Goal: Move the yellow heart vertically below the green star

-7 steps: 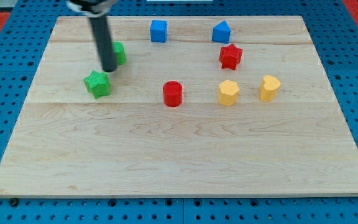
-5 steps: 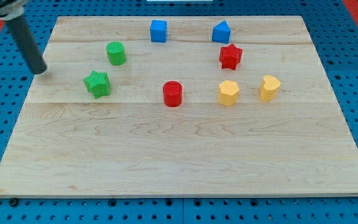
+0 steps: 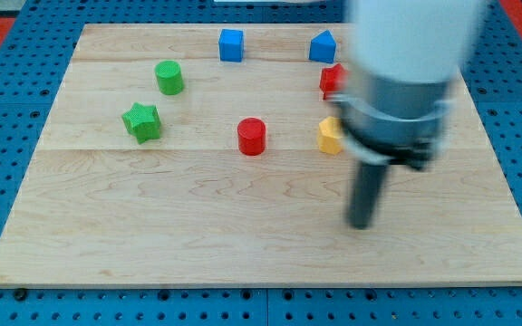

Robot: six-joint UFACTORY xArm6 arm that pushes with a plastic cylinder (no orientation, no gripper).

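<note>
The arm [image 3: 404, 72] fills the view's upper right as a blurred white and grey mass, and it covers much of what lies there. The yellow heart, the task's block, is wholly hidden behind it, so its place cannot be told. Only the left edge of a yellow block [image 3: 329, 136] shows beside the arm; its shape cannot be made out. Above it a sliver of a red block [image 3: 331, 80] peeks out, its shape also unclear. A blue block [image 3: 323, 46] near the table's top edge is clear of the arm, its form roughly wedge-like.

My tip [image 3: 361, 225] sits on the table [image 3: 198, 226] below the hidden blocks, toward the view's bottom right, apart from every visible block. There is no hand on this arm, only the dark rod, so nothing is held.

On the view's left the green star [image 3: 141, 121] lies in plain sight, with a green cylinder [image 3: 169, 77] above and slightly right of it. A red cylinder [image 3: 252, 137] stands near the middle, and a blue cube [image 3: 231, 44] near the top edge.

No writing or labels can be read anywhere.
</note>
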